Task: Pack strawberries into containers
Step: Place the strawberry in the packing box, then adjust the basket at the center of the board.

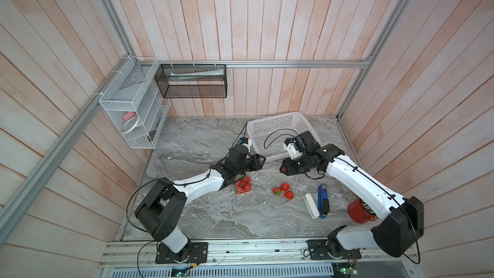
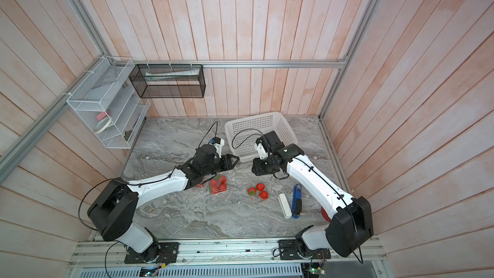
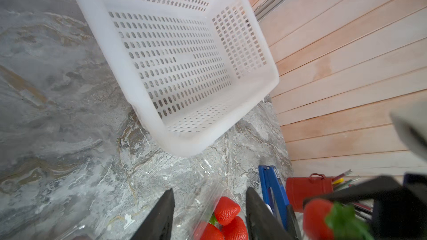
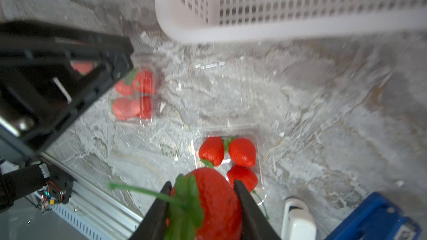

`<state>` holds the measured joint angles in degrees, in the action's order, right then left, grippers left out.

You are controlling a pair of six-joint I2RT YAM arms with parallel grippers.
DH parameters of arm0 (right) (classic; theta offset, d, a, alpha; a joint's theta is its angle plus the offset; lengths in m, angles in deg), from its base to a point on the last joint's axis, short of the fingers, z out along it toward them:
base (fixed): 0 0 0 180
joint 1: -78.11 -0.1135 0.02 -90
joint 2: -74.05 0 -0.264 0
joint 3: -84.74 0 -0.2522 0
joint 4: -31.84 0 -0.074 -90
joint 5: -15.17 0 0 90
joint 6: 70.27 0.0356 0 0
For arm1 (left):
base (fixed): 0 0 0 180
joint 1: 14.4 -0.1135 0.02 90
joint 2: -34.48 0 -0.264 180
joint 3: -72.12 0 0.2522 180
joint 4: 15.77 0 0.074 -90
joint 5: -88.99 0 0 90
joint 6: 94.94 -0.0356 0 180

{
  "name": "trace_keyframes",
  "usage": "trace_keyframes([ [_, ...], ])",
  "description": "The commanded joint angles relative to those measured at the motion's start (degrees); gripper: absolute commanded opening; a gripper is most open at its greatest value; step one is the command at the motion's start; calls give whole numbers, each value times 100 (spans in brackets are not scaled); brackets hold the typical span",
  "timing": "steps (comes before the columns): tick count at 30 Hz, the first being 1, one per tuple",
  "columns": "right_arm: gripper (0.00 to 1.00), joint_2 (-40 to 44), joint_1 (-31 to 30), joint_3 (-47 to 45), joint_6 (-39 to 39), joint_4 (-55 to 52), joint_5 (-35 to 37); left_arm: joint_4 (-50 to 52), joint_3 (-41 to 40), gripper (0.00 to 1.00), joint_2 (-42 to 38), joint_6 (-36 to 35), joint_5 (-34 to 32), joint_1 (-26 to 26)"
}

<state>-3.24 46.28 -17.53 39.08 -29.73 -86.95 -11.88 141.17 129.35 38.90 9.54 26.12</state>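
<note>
Right jaws grip a red green-capped strawberry (image 4: 212,204) near the clear plastic clamshell (image 4: 231,132) holding three; my left jaws gape empty. Placing step: next, lower, release inside.

White basket (image 1: 278,129) blocks the back; marble (image 1: 227,217) front open
</note>
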Motion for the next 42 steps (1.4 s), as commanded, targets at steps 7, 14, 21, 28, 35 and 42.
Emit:
trace_keyframes([
  [7, 23, 203, -461, -1667, 867, 1352, -574, -367, 748, 51, 876, 383, 406, 104],
  [14, 43, -41, -477, -1904, 820, 1593, -543, -218, 928, 51, 1014, 274, 192, 97],
  [21, 69, -61, -474, -1790, 746, 1494, -320, 1, 1244, 51, 1163, 69, 39, -6],
  [28, 72, 246, -238, -1380, 560, 1031, 52, 149, 1350, 51, 1116, -154, -132, -345],
  [35, 44, 459, 661, -1361, 438, 1688, 26, 389, 662, 51, 232, -162, -208, -403],
  [42, 22, -357, 1122, -1130, 229, 2561, -134, 767, -135, 48, -163, 267, -29, 97],
])
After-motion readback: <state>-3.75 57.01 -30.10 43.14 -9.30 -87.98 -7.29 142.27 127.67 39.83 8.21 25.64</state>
